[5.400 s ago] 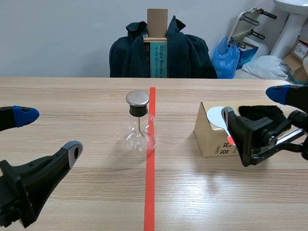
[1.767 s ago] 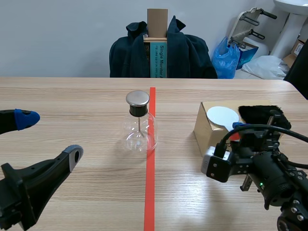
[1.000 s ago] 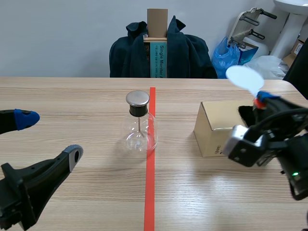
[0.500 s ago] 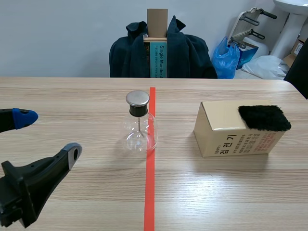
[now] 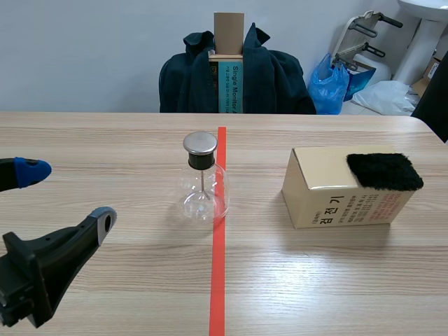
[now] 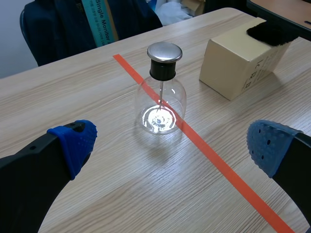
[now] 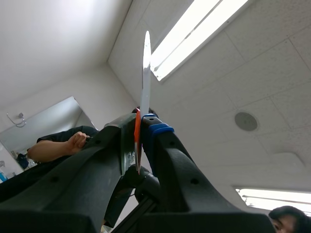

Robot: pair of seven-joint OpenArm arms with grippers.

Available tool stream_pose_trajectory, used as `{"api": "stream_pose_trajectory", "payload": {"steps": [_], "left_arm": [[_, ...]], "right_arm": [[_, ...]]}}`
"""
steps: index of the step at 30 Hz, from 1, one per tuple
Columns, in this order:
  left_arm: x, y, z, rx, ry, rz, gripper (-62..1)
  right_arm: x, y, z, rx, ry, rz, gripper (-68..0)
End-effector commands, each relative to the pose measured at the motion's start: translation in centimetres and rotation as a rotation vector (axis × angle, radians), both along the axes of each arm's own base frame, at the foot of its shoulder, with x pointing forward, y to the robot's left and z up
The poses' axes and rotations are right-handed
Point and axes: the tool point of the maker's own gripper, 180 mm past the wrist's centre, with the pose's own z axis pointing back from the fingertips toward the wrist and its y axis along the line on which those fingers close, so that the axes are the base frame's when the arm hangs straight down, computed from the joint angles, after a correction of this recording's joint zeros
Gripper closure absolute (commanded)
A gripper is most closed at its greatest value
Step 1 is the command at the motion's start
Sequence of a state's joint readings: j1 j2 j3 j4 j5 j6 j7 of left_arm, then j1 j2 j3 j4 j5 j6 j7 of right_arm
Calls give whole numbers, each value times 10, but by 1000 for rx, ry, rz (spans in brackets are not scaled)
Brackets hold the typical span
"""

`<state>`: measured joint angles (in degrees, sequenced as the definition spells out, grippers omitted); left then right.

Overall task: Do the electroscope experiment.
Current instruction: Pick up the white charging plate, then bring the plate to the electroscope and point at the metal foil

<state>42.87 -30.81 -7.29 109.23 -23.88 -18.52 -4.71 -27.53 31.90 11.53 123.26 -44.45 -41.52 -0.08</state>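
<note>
My right fingers (image 7: 163,155), clamped on the white disc (image 7: 145,73), have carried it up off the box (image 5: 336,192), ceiling-ward; left fingers (image 6: 73,141) gape empty; the electroscope (image 5: 203,185) stands on the counter (image 5: 315,280) at the tape line (image 5: 218,280), awaiting charging, I judge.

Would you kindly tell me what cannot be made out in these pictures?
Right gripper: outside the scene view; only its wrist view shows it, shut on the paddle.
Paddle's face: edge-on in the right wrist view.
Paddle's place over the table: that view shows no table.
Leaves inside the flask: lost in glare in the left wrist view, too small in the scene view.
</note>
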Motion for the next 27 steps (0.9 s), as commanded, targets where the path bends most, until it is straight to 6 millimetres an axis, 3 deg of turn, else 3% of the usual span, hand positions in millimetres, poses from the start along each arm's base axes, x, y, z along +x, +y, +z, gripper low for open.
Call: {"api": "stream_pose_trajectory", "payload": {"steps": [1,7,13,14,20,22,27], "left_arm": [[2,-1,9,-1,-28,-14,-623],[3,-2,10,32,-33,-56,-623],[20,12,-2,74,-34,-84,-623],[24,16,-5,71,-30,-88,-577],[59,42,-34,42,-1,-25,-138],[70,49,-45,20,12,-1,-37],[80,38,-65,-51,28,-52,-42]], "right_arm": [[-5,-1,12,16,-72,1,-8],[25,8,-3,65,17,28,-8],[79,43,-56,53,189,112,-8],[86,51,-65,49,211,133,-8],[117,98,-116,30,327,249,-8],[121,115,-133,7,363,286,-8],[123,149,-177,-68,455,353,-8]]}}
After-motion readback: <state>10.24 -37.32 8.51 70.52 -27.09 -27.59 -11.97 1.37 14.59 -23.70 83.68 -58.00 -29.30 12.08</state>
